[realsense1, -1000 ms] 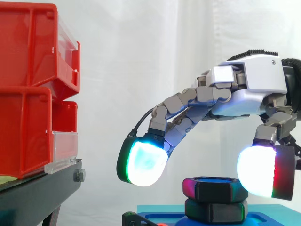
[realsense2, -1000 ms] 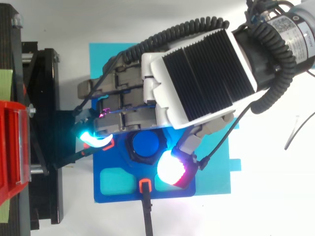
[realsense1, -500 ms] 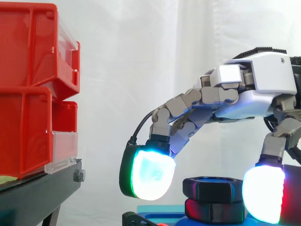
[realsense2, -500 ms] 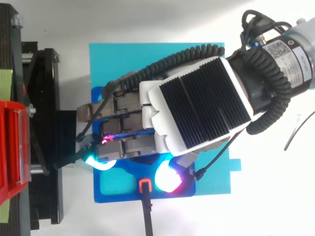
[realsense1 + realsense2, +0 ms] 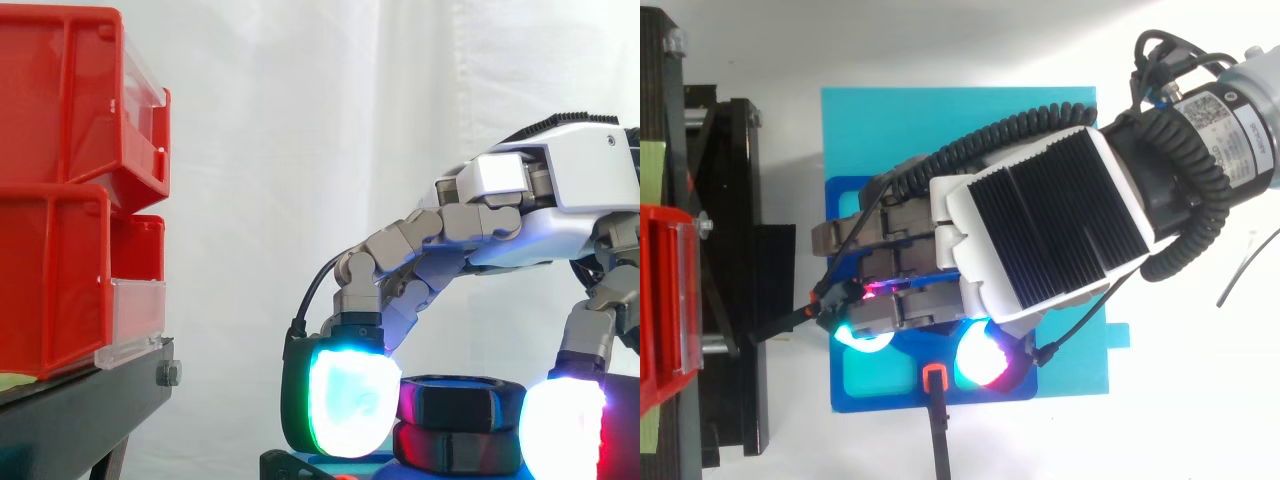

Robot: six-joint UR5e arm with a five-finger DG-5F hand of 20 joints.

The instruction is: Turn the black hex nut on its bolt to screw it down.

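Note:
The black hex nut (image 5: pixel 455 398) sits on top of a second black hex piece (image 5: pixel 455 447) on the blue fixture (image 5: pixel 880 385). My hand (image 5: pixel 560 200) arches over it from the right, and in the top view the hand (image 5: pixel 1040 235) covers the nut. One glowing cyan-white fingertip (image 5: pixel 345 415) hangs at nut height just left of it. The white and red thumb pad (image 5: pixel 565 432) hangs just right of it. The fingers are loosely bent on either side of the nut. Contact with the nut is not visible.
Stacked red bins (image 5: pixel 60 190) stand on a black stand (image 5: pixel 90 400) at the left. The blue fixture lies on a cyan mat (image 5: pixel 940 120). A black clamp arm with an orange tip holds the fixture's near edge.
The hand has come down and shifted toward the near side of the fixture. Its pads dropped from above the nut to level with it and drew slightly closer together.

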